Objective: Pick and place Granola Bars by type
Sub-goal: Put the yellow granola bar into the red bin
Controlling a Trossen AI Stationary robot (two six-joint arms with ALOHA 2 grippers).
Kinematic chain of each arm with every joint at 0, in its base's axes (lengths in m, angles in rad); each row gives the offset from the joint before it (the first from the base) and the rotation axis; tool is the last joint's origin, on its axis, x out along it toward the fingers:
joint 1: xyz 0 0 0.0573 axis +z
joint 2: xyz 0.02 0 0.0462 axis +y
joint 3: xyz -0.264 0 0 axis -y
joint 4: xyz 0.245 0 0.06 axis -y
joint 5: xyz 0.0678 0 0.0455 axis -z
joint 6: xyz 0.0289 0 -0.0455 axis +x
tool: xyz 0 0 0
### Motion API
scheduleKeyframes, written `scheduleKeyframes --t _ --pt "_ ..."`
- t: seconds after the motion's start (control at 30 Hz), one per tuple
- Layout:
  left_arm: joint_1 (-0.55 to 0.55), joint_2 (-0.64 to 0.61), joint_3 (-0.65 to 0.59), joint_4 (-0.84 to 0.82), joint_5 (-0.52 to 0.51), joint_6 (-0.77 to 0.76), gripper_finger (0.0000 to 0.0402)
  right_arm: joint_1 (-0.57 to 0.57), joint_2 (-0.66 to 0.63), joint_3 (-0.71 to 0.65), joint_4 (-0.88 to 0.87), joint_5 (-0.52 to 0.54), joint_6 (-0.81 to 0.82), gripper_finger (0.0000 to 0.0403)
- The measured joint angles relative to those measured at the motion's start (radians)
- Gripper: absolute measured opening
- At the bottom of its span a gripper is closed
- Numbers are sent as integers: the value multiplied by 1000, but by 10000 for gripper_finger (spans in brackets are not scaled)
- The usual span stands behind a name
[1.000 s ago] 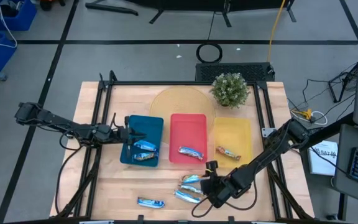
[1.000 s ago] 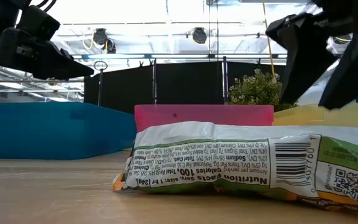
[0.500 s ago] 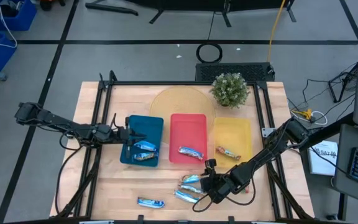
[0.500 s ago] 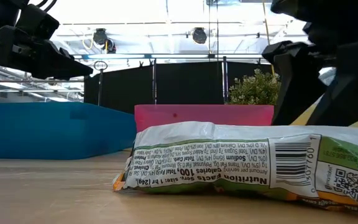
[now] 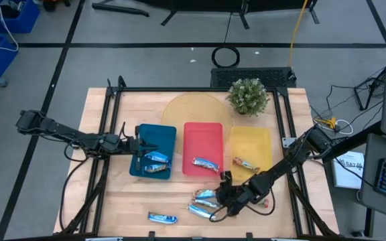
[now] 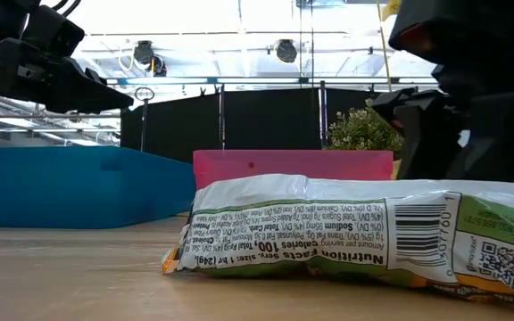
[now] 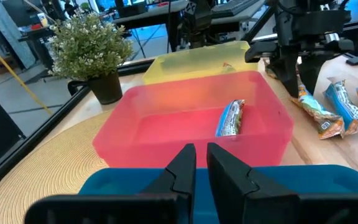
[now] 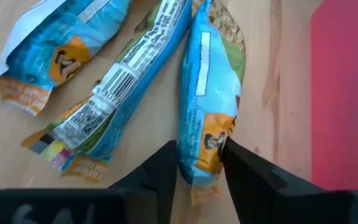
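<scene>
Three shiny blue granola bars lie bunched on the table (image 5: 205,195), a fourth sits apart to the left, and the nearest of the bunch fills the low view (image 6: 355,241). Two bars lie in the blue tray (image 5: 154,162), one in the red tray (image 5: 205,163), and an orange one in the yellow tray (image 5: 245,164). My right gripper (image 5: 220,195) is low over the bunch and open; its fingers (image 8: 166,167) stand on either side of one bar's end (image 8: 202,155). My left gripper (image 5: 138,144) hovers over the blue tray, its fingers a narrow gap apart (image 7: 201,152), holding nothing. My right gripper straddles the end of the bar nearest the red tray (image 8: 211,93), coming from above with the fingers across it. The bar lies flat on the table. Whether the fingers touch the wrapper cannot be told.
The blue (image 5: 166,134), red (image 5: 203,130) and yellow (image 5: 253,137) trays stand side by side mid-table. A potted plant (image 5: 248,96) stands beside a round woven mat (image 5: 189,110) behind them. Dark frame rails run along both table sides. Bare wood lies at the near left.
My right gripper has moved down, closing in on the bunch of bars and coming over one bar's end. The bars and my left arm have kept still.
</scene>
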Motion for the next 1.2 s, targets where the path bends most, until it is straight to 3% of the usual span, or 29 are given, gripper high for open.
scheduleKeyframes --t 0.27,0.5,0.7,0.77,0.9,1.0,1.2 --pt "0 0 0 0 0 -5 49 -9 -2 -6 2 27 8 33" --pt "0 0 0 1 0 -5 49 -1 -71 36 1 27 -52 31" --pt "0 0 0 2 1 -1 49 -5 -187 107 -12 52 -221 24" --pt "0 0 0 1 1 -1 49 -44 -239 124 -36 100 -257 21" --pt "0 0 0 7 1 1 49 -184 -306 132 -170 100 -303 24" --pt "0 0 0 9 1 1 49 -315 -299 130 -242 3 -334 24" --pt "0 0 0 8 1 40 49 -499 -228 75 -219 -172 -377 19"
